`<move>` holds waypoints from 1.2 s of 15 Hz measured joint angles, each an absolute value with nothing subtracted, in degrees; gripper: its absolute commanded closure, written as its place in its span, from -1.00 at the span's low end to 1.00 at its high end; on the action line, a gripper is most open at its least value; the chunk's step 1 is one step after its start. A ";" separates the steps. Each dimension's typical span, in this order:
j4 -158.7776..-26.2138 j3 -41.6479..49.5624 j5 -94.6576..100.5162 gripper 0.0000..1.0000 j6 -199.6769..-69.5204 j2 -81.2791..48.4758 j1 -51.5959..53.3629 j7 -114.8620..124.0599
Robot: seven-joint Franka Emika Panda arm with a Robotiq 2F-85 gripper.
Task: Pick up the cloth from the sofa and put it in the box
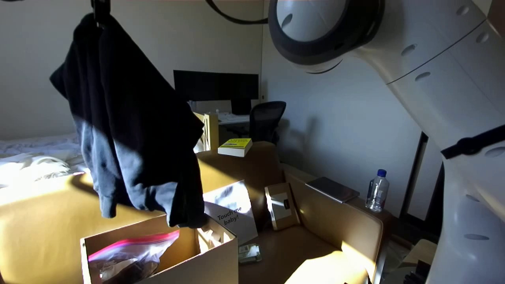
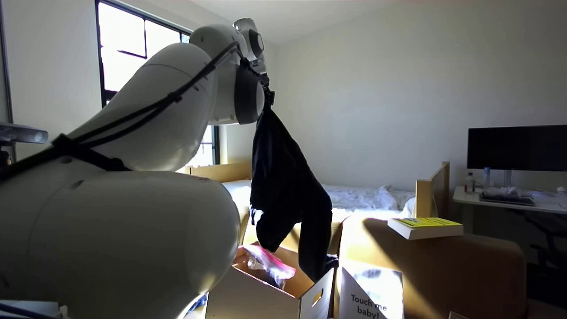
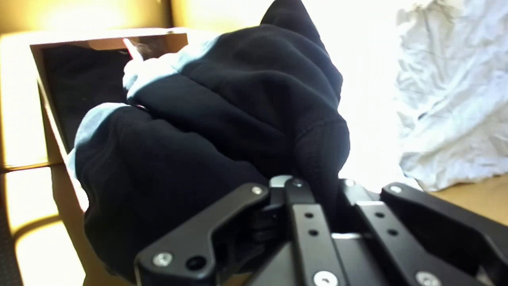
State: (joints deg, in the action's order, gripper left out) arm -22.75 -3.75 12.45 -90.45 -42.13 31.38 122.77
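The cloth (image 1: 130, 118), dark navy with a light grey-blue part in sunlight, hangs stretched down from my gripper (image 1: 101, 17). In an exterior view the gripper (image 2: 269, 95) is high above the sofa with the cloth (image 2: 288, 190) below it. In the wrist view the gripper's fingers (image 3: 319, 188) are closed around a bunched part of the cloth (image 3: 238, 99). The tan box (image 1: 213, 260) stands under the cloth, also in an exterior view (image 2: 257, 294). The cloth's lower end is at the box's mouth; whether it touches the rim I cannot tell. A pink-edged bag (image 1: 134, 252) lies inside.
The tan sofa (image 1: 31, 228) holds a "Touch me baby!" sign (image 1: 232, 209) beside the box and a framed item (image 1: 282, 207). A yellow book (image 1: 235, 146) lies on the backrest. A laptop (image 1: 332, 189) and bottle (image 1: 377, 190) are on the armrest. White bedsheets (image 3: 456, 91) lie behind.
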 measured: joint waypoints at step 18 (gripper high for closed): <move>-22.63 -3.47 -4.89 0.96 -86.00 -54.05 17.14 135.22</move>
